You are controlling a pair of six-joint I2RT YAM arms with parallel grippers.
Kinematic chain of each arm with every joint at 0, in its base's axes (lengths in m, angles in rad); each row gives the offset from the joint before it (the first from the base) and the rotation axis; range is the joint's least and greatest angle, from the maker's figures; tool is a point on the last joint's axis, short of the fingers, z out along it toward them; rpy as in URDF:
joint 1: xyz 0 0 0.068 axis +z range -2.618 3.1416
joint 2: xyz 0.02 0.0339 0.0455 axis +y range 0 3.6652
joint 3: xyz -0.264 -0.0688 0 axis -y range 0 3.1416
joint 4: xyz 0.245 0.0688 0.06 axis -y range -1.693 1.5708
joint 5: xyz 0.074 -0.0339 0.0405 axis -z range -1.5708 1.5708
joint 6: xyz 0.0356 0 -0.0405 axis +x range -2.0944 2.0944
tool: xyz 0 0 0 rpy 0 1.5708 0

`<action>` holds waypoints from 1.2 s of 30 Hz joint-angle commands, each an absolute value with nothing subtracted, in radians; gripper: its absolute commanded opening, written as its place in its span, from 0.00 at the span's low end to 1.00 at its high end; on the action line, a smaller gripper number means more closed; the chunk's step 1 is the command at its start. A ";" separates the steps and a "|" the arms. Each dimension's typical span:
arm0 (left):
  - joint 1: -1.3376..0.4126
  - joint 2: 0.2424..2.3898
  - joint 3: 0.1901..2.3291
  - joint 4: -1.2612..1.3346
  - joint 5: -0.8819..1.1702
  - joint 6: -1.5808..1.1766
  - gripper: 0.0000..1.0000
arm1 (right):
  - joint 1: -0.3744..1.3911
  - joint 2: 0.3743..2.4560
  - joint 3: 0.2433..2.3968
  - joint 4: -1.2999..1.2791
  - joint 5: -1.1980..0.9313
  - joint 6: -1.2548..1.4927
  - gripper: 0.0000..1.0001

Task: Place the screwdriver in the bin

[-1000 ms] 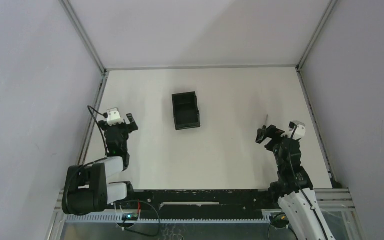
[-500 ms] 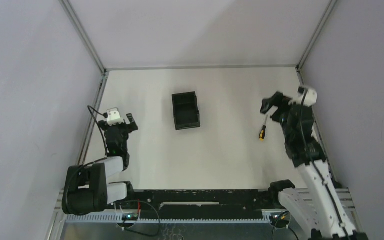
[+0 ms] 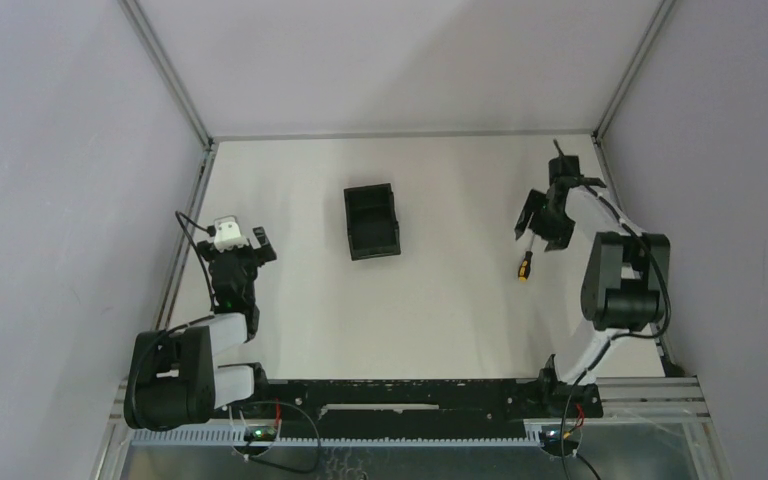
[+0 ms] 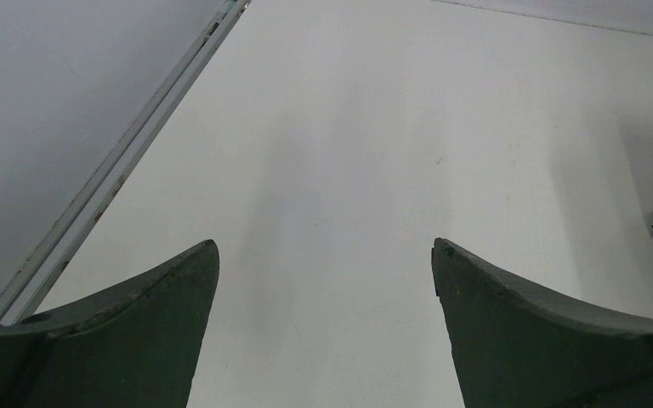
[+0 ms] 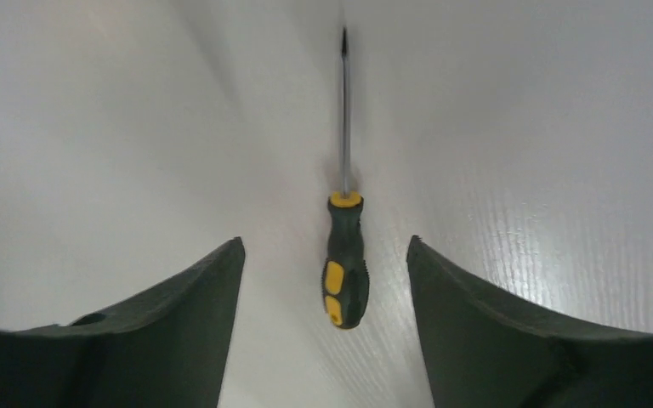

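Right fingers (image 5: 170, 331) stand wide apart, empty, framing the screwdriver (image 5: 345, 270) on the table (image 5: 93, 127) — left fingers (image 4: 127, 340) equally spread, empty.

Even, soft lighting; glare streaks the table (image 5: 553, 246) in the right wrist view.

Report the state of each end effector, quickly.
Left end effector: open, holding nothing.
Right end effector: open, holding nothing; the screwdriver lies ungripped below it.
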State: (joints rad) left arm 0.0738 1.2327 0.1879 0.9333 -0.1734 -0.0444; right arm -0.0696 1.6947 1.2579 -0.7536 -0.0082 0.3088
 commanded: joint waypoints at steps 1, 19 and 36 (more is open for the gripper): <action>0.066 1.233 0.230 0.968 -0.178 -0.029 1.00 | -0.060 1.762 1.230 -0.766 -0.025 0.287 0.74; 0.065 1.233 0.230 0.968 -0.177 -0.029 1.00 | -0.041 1.783 1.438 -1.026 0.013 0.204 0.00; 0.066 1.233 0.230 0.968 -0.178 -0.029 1.00 | 0.079 1.847 1.807 -1.230 0.025 0.262 0.00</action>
State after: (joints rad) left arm 0.0738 1.2327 0.1879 0.9333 -0.1734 -0.0444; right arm -0.0219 1.8168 1.7168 -1.2430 0.0334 0.2188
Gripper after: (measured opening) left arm 0.996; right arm 0.046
